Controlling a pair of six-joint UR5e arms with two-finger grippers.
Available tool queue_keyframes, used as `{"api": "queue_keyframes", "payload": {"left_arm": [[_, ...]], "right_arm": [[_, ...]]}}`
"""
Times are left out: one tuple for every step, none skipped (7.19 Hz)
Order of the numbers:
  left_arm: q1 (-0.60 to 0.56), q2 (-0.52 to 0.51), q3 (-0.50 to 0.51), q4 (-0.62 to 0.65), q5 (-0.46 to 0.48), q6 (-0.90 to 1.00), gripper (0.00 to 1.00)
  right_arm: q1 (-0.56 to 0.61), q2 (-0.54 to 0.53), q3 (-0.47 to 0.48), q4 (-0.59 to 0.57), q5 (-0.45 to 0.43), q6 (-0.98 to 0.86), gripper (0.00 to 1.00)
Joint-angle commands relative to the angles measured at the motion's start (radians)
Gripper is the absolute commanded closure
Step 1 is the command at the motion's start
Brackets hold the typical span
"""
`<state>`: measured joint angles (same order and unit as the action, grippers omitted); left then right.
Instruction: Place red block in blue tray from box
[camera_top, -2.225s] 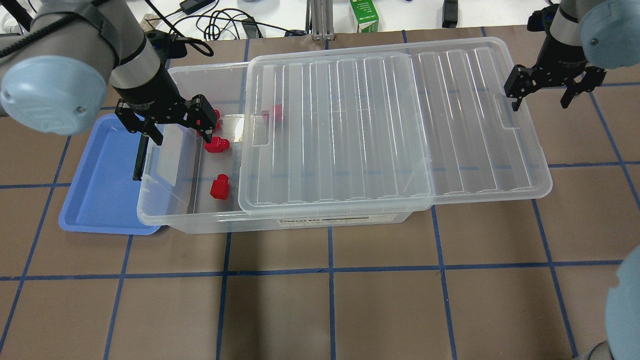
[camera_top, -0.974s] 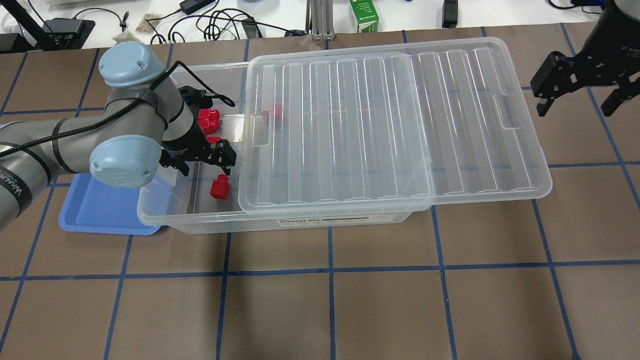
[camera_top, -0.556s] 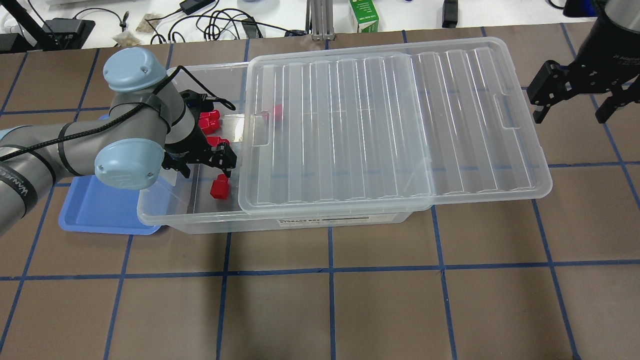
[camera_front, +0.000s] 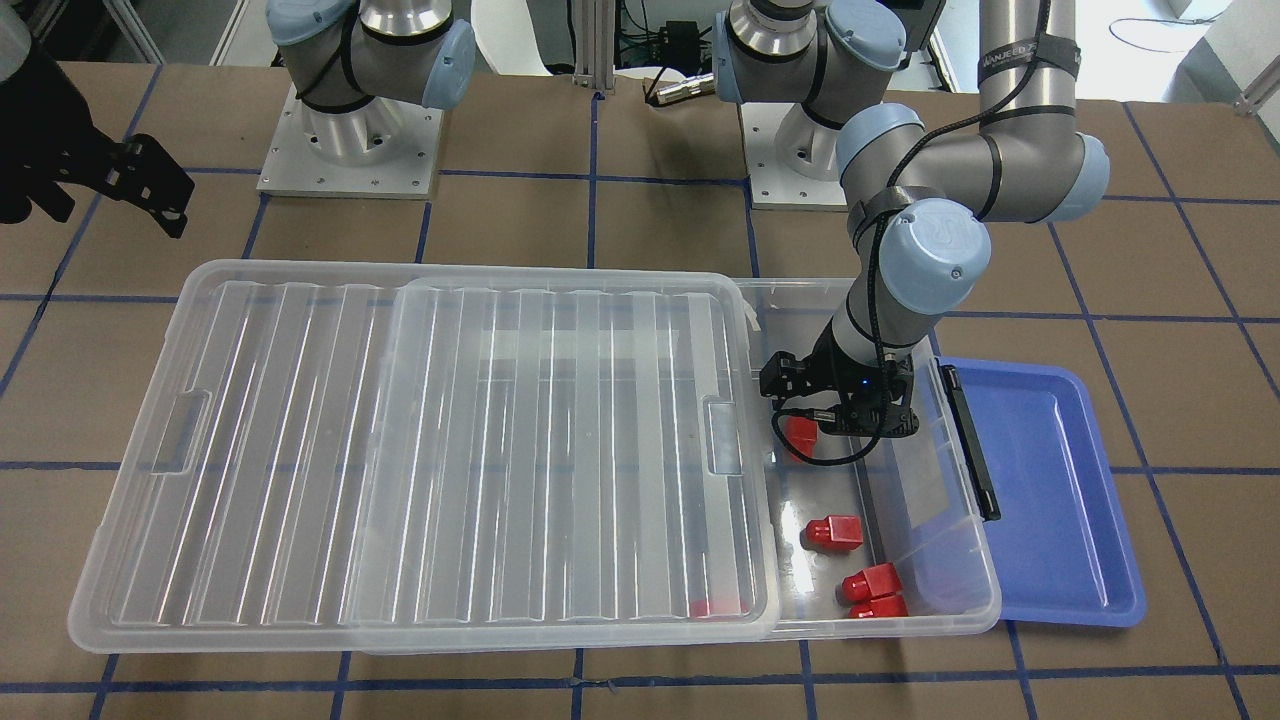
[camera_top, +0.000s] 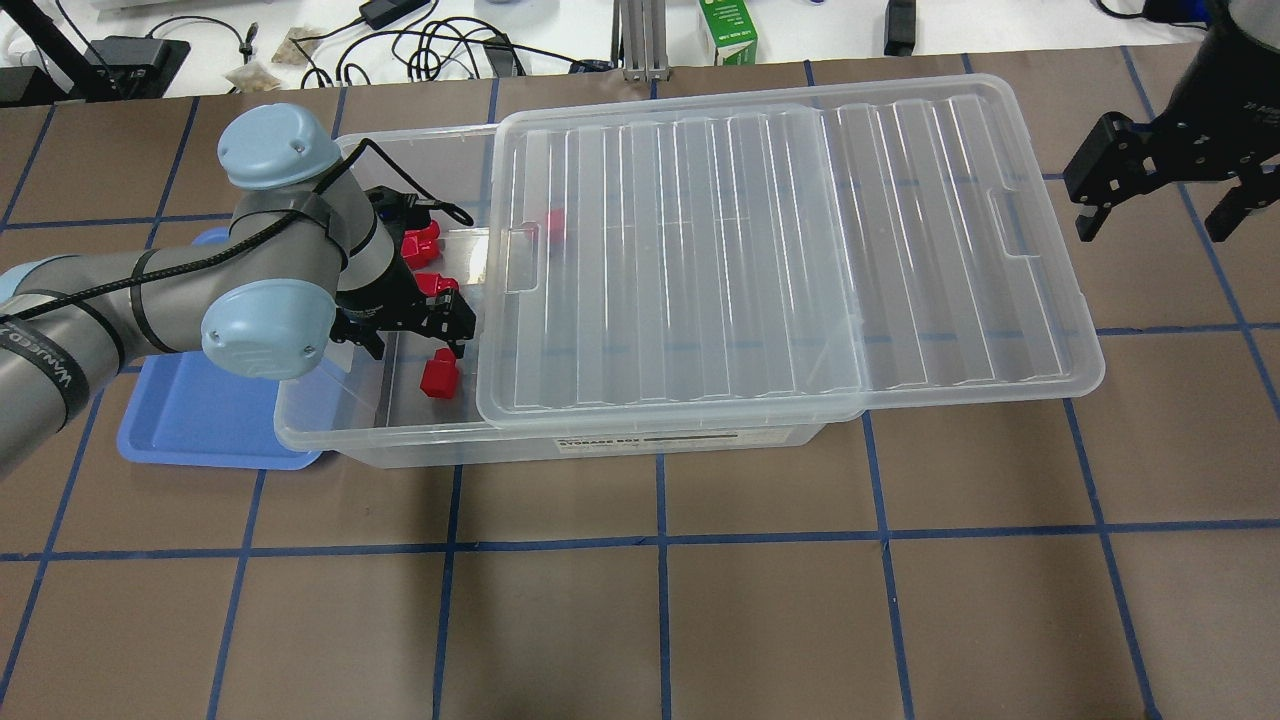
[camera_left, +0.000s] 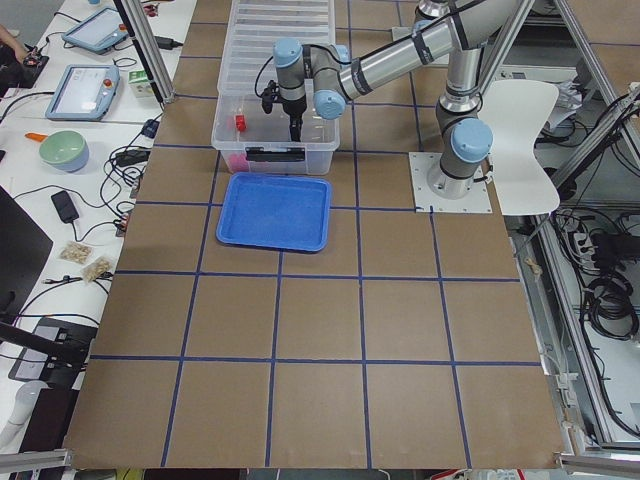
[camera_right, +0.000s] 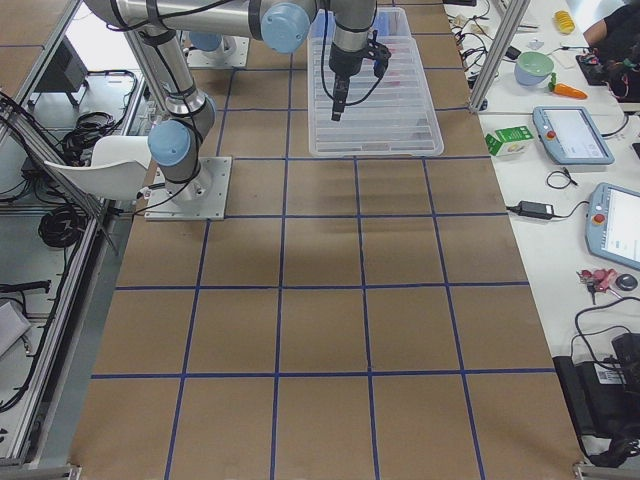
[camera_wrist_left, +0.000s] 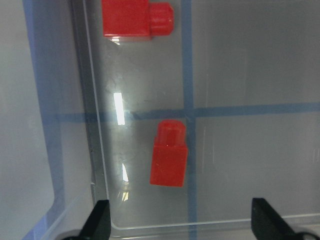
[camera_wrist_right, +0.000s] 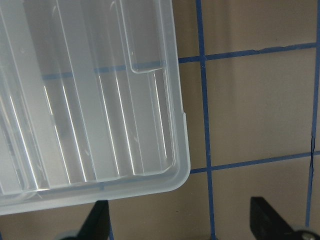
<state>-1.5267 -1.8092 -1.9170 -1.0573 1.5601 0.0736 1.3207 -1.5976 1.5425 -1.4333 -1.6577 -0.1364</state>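
Observation:
The box (camera_top: 330, 425) is a clear bin; its ribbed lid (camera_top: 750, 260) is slid toward the right, leaving the left end uncovered. Several red blocks lie in that end. My left gripper (camera_top: 418, 345) is open and low inside the box, over one red block (camera_top: 438, 374). In the left wrist view that block (camera_wrist_left: 169, 159) lies on the box floor ahead of the open fingertips (camera_wrist_left: 100, 220), untouched. The blue tray (camera_top: 190, 410) sits against the box's left end and holds nothing. My right gripper (camera_top: 1160, 205) is open and empty, beyond the lid's right edge.
More red blocks (camera_front: 833, 533) (camera_front: 872, 580) lie further along the open end, and one (camera_top: 553, 225) lies under the lid. The black latch bar (camera_front: 970, 440) runs along the box's end beside the tray. Cables and a green carton (camera_top: 728, 30) lie past the table's back edge.
My left gripper has moved straight down, still open, over the front red block. My right gripper has shifted right, away from the lid.

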Motion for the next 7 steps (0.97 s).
{"api": "queue_keyframes", "payload": {"left_arm": [[0.008,-0.033,-0.002,0.016,-0.002,-0.003,0.07],[0.008,-0.039,-0.002,0.019,-0.002,-0.005,0.07],[0.010,-0.044,0.000,0.019,-0.002,-0.006,0.07],[0.011,-0.054,-0.002,0.020,-0.002,-0.006,0.07],[0.011,-0.062,-0.002,0.031,-0.002,-0.006,0.07],[0.011,-0.070,-0.002,0.037,-0.002,-0.008,0.07],[0.011,-0.084,-0.002,0.045,-0.002,-0.008,0.07]], "right_arm": [[0.000,-0.004,-0.004,-0.004,0.006,0.000,0.00],[0.000,-0.002,-0.001,0.004,-0.005,0.001,0.00],[0.000,-0.004,-0.004,0.004,-0.008,0.001,0.00],[0.000,-0.013,-0.001,0.005,-0.010,0.000,0.00],[0.000,-0.021,0.004,0.004,-0.008,0.000,0.00],[0.000,-0.019,0.007,0.004,-0.008,0.000,0.00],[0.000,-0.019,0.007,0.005,-0.013,0.001,0.00]]}}
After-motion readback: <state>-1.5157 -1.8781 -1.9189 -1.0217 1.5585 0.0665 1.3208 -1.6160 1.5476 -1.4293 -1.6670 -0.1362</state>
